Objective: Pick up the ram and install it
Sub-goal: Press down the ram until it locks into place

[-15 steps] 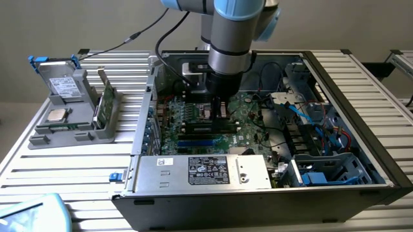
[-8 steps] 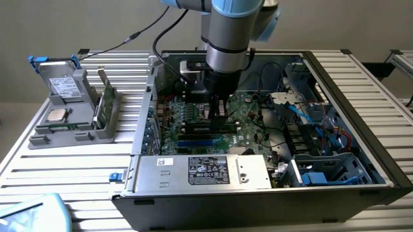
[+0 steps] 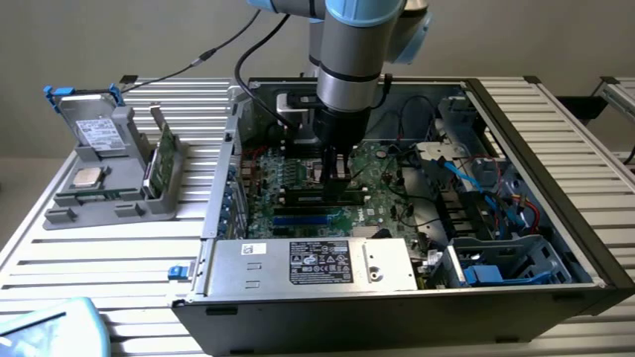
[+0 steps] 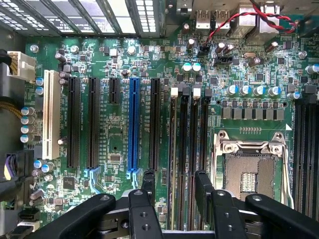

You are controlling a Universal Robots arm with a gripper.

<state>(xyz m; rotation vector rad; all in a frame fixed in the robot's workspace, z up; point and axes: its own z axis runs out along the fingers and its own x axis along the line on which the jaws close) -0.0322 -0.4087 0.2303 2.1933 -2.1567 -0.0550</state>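
While the arm (image 3: 347, 74) is reaching down into the open computer case (image 3: 397, 323), the hand (image 3: 337, 178) is hovering low over the motherboard (image 3: 382, 156). Its 2 fingers (image 4: 148, 181) are standing wide apart and gripping nothing. Between them, 4 long black memory slots (image 4: 183, 149) are lying, one of them already filled, with the processor socket (image 4: 249, 169) just beside that bank. The ram (image 3: 166, 155) appears to be standing on edge in the grey holder (image 3: 109, 204). At this range it is hard to separate from the metal bracket just beside it. That holder is sitting on the slatted surface (image 3: 100, 260), outside the case at the exterior view's left, well apart from the hand.
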